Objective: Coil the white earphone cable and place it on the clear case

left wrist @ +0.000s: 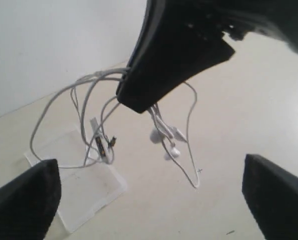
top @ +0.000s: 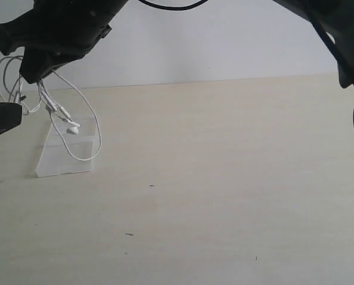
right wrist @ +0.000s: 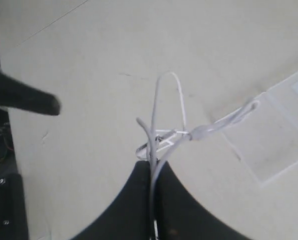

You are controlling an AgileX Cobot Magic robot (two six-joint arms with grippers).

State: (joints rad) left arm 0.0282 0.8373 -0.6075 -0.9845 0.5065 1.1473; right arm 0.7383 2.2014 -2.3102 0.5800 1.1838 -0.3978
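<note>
Left gripper (left wrist: 149, 164): jaws standing wide with nothing between them, moving just beside the hanging bundle. Probably being kept open to catch or tuck stray loops.

Right gripper (right wrist: 152, 175), reaching across: jaws pinching the white earphone cable (right wrist: 203, 131) where several strands gather, so the coil is hanging as one bunch rather than spilling. Uneven loops and the earbuds (left wrist: 172, 151) are dangling below those jaws.

Clear case (top: 67, 155) is lying flat on the bench (top: 224, 196), farther back and off to the side of the pinching jaws. That looks like where the bundle is being taken.

The lowest loop is hanging high in front of the case, not yet over it. Judging the placing step to be under way, with release not yet made.
</note>
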